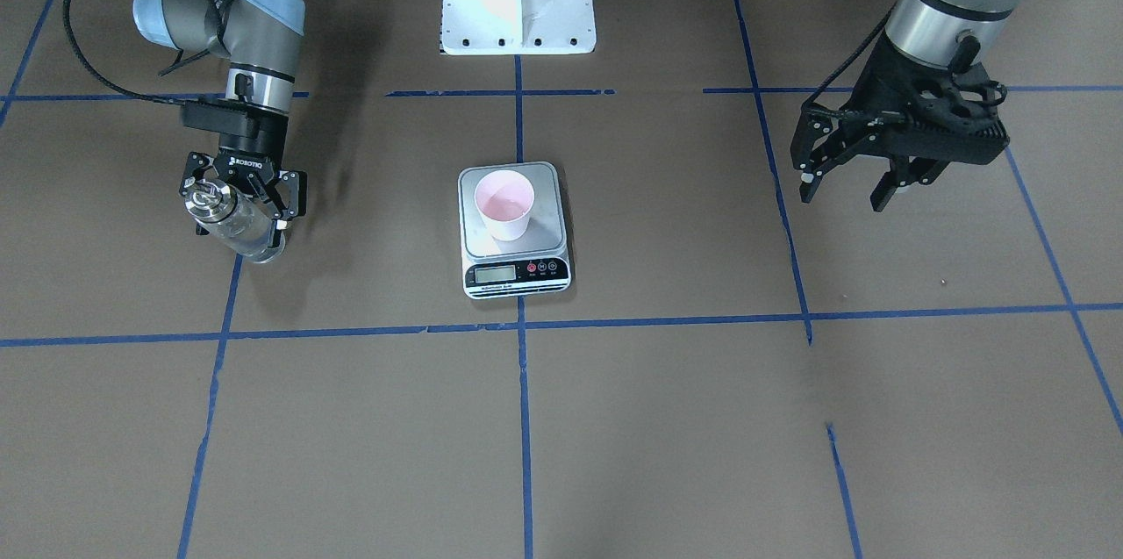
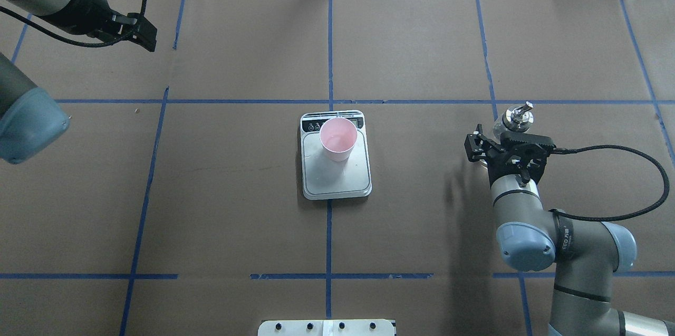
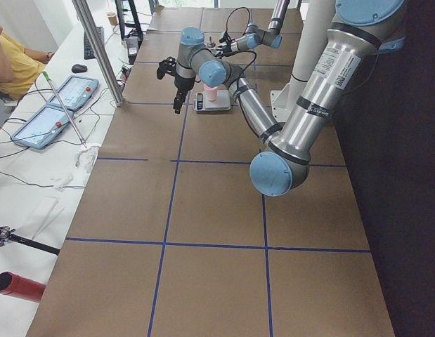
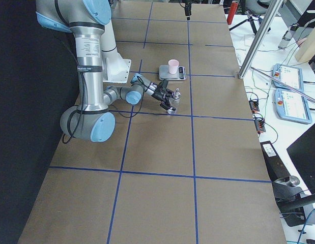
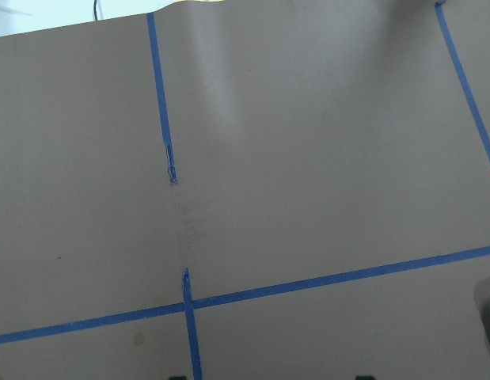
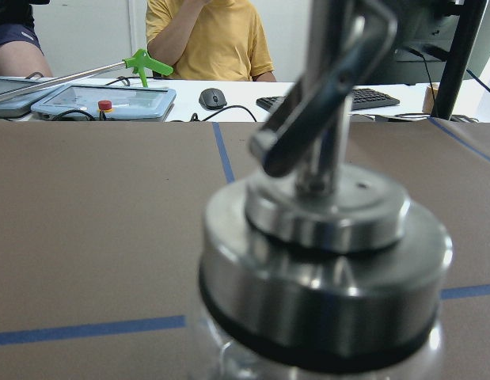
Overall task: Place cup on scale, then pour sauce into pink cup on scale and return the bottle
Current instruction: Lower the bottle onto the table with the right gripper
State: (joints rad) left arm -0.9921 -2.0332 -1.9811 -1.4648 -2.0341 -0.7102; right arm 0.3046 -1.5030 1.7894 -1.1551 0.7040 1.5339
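Bottle (image 1: 253, 240) stands upright, between the right gripper's open fingers, well apart from the cup (image 1: 504, 204) on the scale (image 1: 546, 189), which lies to its left. Left gripper (image 1: 843, 192) hangs wide open, farther off.

One cup (image 1: 504, 206), one scale (image 1: 548, 190), one bottle (image 1: 250, 239), two grippers: left gripper (image 1: 847, 190), right gripper (image 1: 239, 219)

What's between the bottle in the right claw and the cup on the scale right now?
Nothing stands there: only bare brown table paper lies between the bottle and the cup on the scale, as the overhead view shows.
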